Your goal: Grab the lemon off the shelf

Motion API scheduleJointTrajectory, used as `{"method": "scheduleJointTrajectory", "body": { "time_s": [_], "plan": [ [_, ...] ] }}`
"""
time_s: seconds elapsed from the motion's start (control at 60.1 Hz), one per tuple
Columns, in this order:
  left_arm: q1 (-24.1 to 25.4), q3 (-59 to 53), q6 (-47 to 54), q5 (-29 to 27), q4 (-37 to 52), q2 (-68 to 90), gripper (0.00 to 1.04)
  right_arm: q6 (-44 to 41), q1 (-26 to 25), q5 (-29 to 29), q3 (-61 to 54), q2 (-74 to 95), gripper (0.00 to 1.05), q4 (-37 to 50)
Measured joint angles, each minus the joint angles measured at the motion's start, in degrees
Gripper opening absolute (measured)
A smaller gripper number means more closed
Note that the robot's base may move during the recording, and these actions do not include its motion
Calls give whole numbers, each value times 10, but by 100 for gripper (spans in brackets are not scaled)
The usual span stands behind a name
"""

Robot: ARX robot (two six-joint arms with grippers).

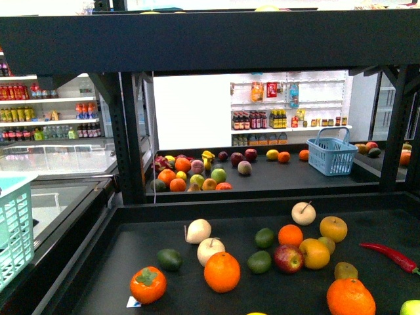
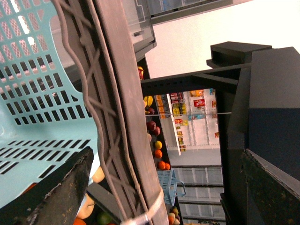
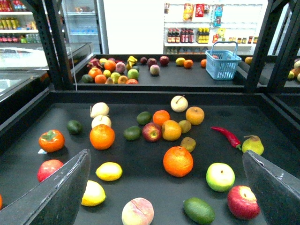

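lemon: bright yellow | shelf: matte black | basket: pale teal, slotted grid | chili: red

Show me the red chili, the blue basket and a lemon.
red chili (image 3: 226,136): right wrist view, mid-body.
blue basket (image 3: 224,65): right wrist view, front wall.
lemon (image 3: 108,171): right wrist view, centre of fruit.

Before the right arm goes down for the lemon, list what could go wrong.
1. The lemon and a second yellow fruit lie close together, so the open right gripper may catch both or knock one away.
2. The peach sits just beside them and could get bumped.
3. On the flat shelf, a nudged lemon may roll.
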Motion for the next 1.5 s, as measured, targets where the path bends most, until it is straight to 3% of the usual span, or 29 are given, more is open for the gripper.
{"method": "scheduleJointTrajectory", "body": {
  "time_s": [0.416, 0.682, 0.865, 1.247, 1.497],
  "plan": [
    [-9, 123, -8, -17, -23, 82, 94, 0, 0, 0, 0, 0, 97, 0],
    [-12, 116, -1, -30, -57, 82, 41, 0, 0, 0, 0, 0, 97, 0],
    [-18, 81, 8, -17, -73, 54, 14, 0, 0, 0, 0, 0, 97, 0],
    [-66, 15, 112, 109, -79, -76, 7, 0, 0, 0, 0, 0, 97, 0],
    [-163, -35, 196, 185, -132, -146, 6, 0, 0, 0, 0, 0, 97, 0]
  ]
}}
